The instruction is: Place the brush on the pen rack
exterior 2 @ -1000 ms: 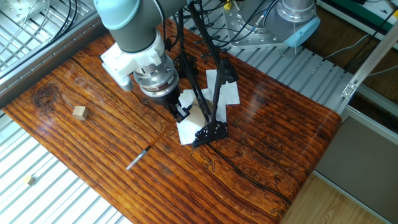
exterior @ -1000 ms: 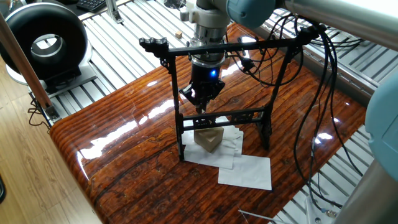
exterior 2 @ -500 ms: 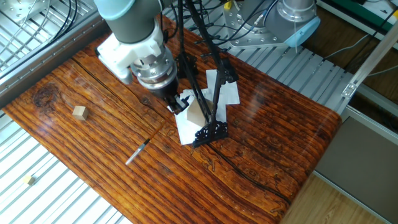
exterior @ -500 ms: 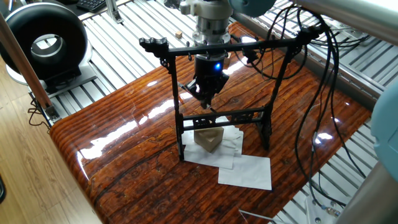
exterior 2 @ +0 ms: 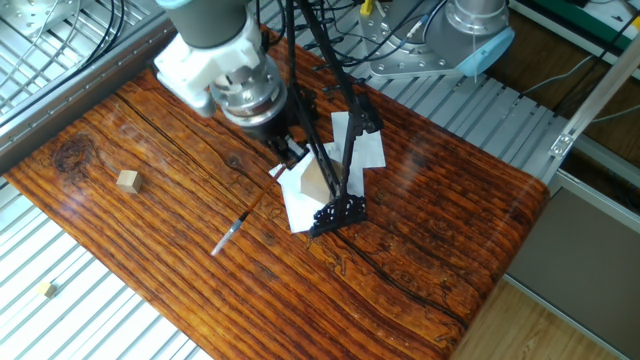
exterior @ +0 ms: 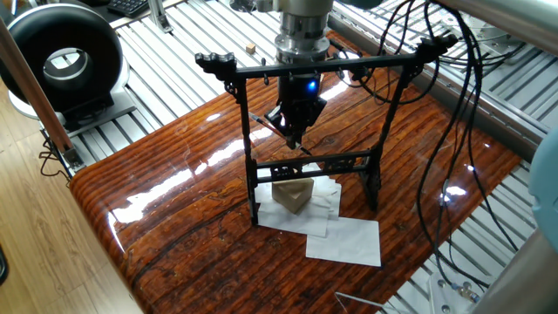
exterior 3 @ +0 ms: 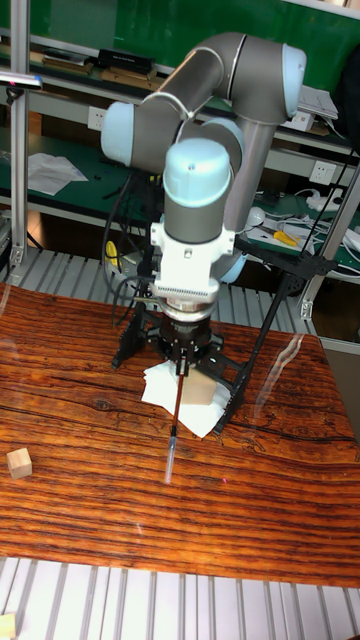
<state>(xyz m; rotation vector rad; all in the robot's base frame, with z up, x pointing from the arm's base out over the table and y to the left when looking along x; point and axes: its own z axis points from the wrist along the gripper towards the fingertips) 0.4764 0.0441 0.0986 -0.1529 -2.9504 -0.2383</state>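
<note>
Gripper (exterior 3: 181, 372), apparently closed on the brush (exterior 3: 176, 418), has risen toward the pen rack (exterior: 307, 66) crossbar; hanging remains.

One black rack (exterior: 305, 131), one brush (exterior 3: 176, 420), one tan wedge (exterior: 293, 194), two small wooden cubes (exterior 2: 127, 180) (exterior 2: 50, 290), a few white paper sheets (exterior: 346, 240).

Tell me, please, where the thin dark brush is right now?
The thin dark brush hangs from the pincer above the wooden table, beside the black pen rack.
</note>
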